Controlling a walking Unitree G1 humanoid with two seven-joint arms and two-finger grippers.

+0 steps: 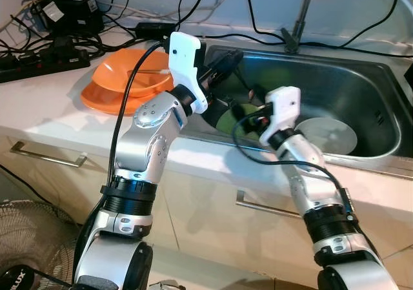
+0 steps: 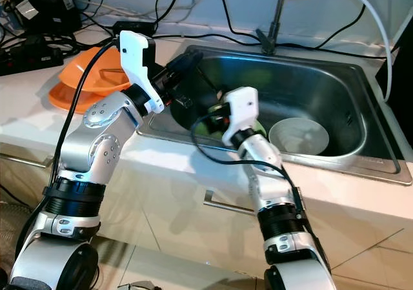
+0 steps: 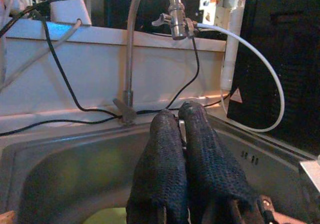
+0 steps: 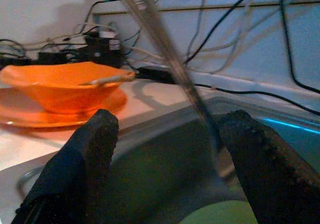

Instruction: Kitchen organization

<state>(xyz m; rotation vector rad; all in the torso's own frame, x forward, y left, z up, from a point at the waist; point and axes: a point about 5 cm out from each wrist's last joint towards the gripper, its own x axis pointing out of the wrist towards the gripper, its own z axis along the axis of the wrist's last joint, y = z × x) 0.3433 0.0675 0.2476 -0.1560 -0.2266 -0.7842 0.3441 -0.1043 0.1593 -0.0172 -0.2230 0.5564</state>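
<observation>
My left gripper [image 1: 232, 59] reaches over the near-left corner of the steel sink [image 1: 381, 90]. Its fingers [image 3: 165, 149] are pressed shut, and a thin silvery utensil [image 4: 165, 39] slants down from them into the basin. My right gripper [image 1: 248, 112] is lower in the sink, just above a green plate [image 1: 226, 119]. It is open [image 4: 170, 119], and the utensil's shaft passes between its two fingers without touching either. A pale grey plate [image 1: 329, 135] lies on the sink floor to the right.
An orange bowl [image 1: 129, 70] with a utensil in it sits on an orange plate [image 1: 97, 99] on the counter left of the sink. Power strips and cables [image 1: 45, 57] crowd the back left. The faucet [image 1: 300, 19] rises behind the sink.
</observation>
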